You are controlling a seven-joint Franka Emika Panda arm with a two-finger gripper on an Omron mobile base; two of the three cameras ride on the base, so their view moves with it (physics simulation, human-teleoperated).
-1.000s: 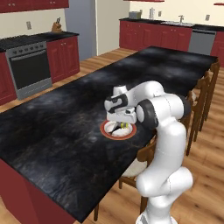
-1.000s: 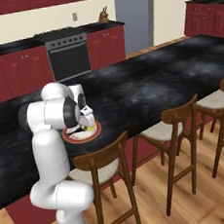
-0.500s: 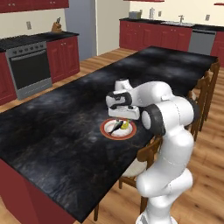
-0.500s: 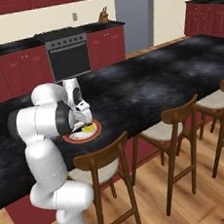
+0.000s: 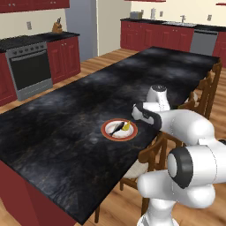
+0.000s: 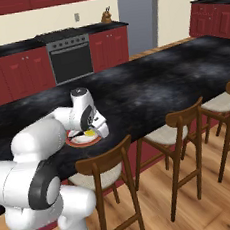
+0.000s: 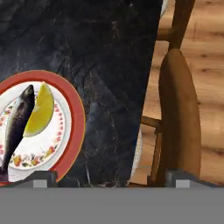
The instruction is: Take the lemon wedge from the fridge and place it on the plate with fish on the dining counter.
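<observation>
Fingertips (image 7: 39, 176) sit wide apart and empty at my view's bottom corners, lemon wedge (image 7: 40, 109) resting beside the fish on the plate with fish (image 7: 74, 114) on the dining counter (image 5: 70, 110); risk: my wrist clipping the nearby chair (image 7: 179, 113) while clearing.

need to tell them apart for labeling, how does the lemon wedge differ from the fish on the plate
The lemon wedge is bright yellow; the fish is dark grey and speckled. The wedge is short and broad with pointed ends; the fish is long and slender, reaching further across the plate. In the hand view the wedge lies on the side nearer the wooden chair, the fish on the far side. Both lie flat, side by side and touching, on the same red-rimmed plate on the dining counter.
</observation>
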